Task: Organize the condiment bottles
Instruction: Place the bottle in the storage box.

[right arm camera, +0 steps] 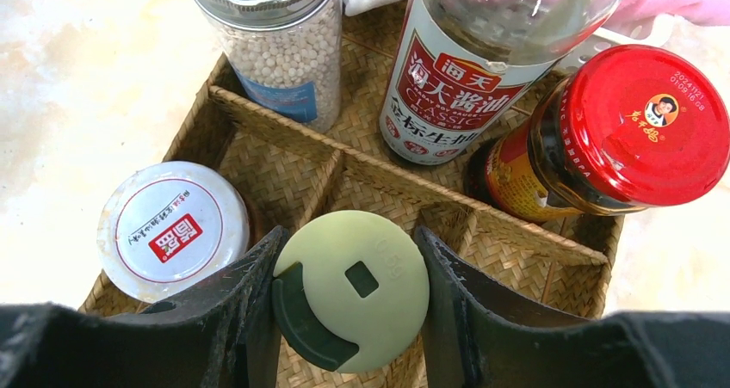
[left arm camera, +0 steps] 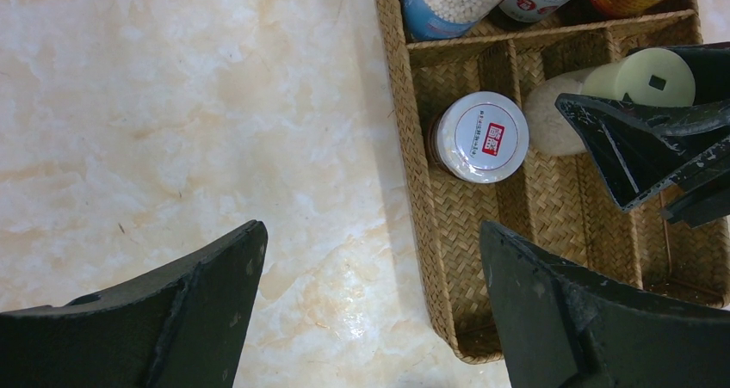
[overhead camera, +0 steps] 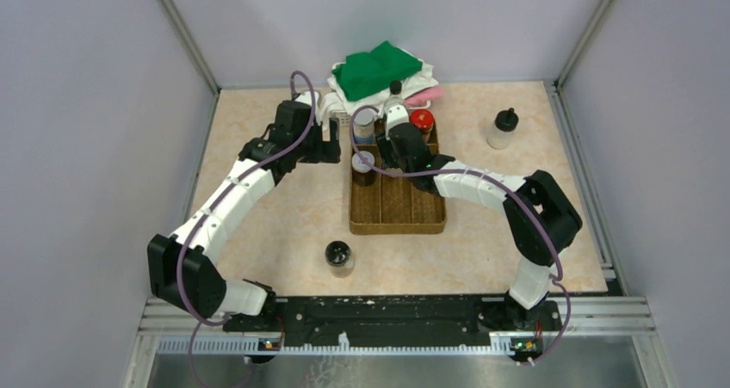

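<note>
The yellowish-lidded bottle [right arm camera: 351, 289] stands at the far end of the middle lane of the tray [overhead camera: 398, 224], and the right gripper [right arm camera: 349, 237] is clamped on it, one finger pressed to each side of the lid. We judge the step in hand to be setting this bottle down. To do it well we would lower it straight until the base rests on the woven floor. We would then part the fingers only a little, since the white-lidded jar [right arm camera: 174, 229] sits just beside in the left lane, and lift straight up. The left gripper [left arm camera: 372, 233] hangs with its jaws spread wide over the worktop [left arm camera: 172, 130] at the tray's left edge, holding nothing. The right wrist view shows the finger contact and the far row behind: the grey-lidded jar [right arm camera: 275, 35], the tall bottle [right arm camera: 465, 70] and the red-lidded jar [right arm camera: 637, 126]. It hides the held bottle's body, which the left wrist view shows from the side, though not whether the base touches. Only the top view shows a black-lidded jar [overhead camera: 338, 255] off the tray's near left corner and a black-capped bottle [overhead camera: 502, 128] toward the worktop's far right corner.
</note>
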Tool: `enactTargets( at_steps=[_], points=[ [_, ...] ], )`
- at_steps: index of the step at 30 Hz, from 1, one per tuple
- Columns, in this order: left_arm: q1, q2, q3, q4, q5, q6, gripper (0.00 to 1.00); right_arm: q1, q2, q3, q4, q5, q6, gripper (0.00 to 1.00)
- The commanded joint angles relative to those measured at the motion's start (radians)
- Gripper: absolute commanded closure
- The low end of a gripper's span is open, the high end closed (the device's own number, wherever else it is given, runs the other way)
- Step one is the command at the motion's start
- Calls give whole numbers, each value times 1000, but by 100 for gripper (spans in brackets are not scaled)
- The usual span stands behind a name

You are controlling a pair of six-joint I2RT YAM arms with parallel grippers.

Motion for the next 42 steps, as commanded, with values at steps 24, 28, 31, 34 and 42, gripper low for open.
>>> enactTargets(
  at_steps=[24, 28, 31, 34, 42],
  points=[
    [-2, -28, -7, 37, 48, -3, 1, 5, -97, -37, 35, 16, 41, 17],
    [-2, -32, -6, 38, 49, -3, 1, 4, -208, -17, -48, 60, 32, 17],
    [-2, -29, -7, 43, 59, -7, 1, -10, -239, 29, -153, 6, 5, 16],
    [-2, -30, -12, 50, 81, -9, 1, -11, -236, 46, -255, -39, -7, 18],
    [-2, -45, -46, 67, 113, -18, 1, 46, -334, -117, -352, -149, 97, 34]
  ],
)
